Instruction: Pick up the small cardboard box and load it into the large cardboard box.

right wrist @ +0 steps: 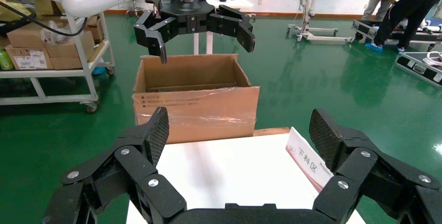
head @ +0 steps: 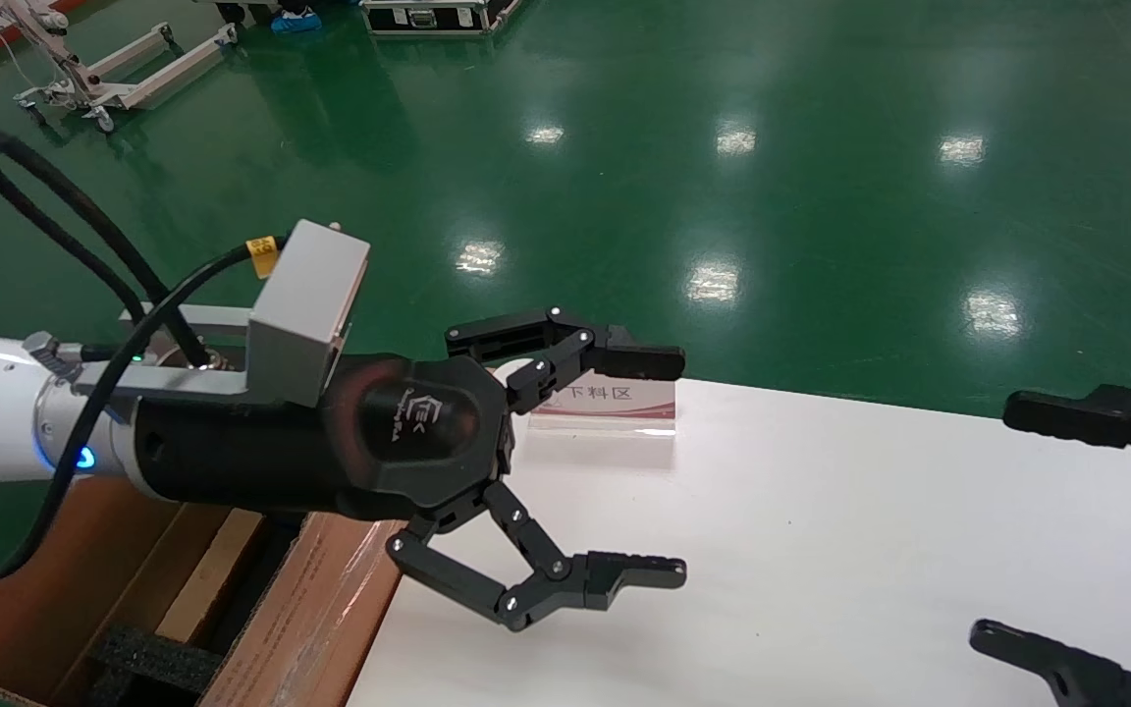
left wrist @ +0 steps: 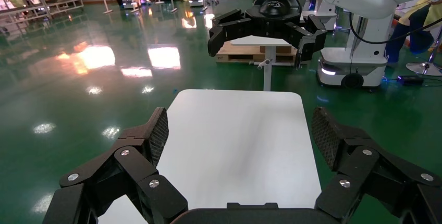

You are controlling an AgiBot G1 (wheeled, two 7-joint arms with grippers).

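Note:
The large cardboard box point(head: 310, 609) stands open at the left end of the white table point(head: 821, 550), with shiny tape on its side point(right wrist: 195, 104) and black foam point(head: 148, 653) inside. My left gripper point(head: 669, 466) hovers open and empty over the table's left end, just past the box's rim. In its own wrist view the left gripper point(left wrist: 242, 130) has only bare tabletop between its pads. My right gripper point(head: 1002, 520) is open and empty at the table's right end, facing the left one point(right wrist: 240, 133). The small cardboard box is out of view.
A small sign card point(head: 605, 398) stands at the table's far edge near the left gripper. Green floor surrounds the table. A shelf cart with cartons point(right wrist: 47, 47) stands beyond the large box. People work near cases point(right wrist: 396, 10) farther off.

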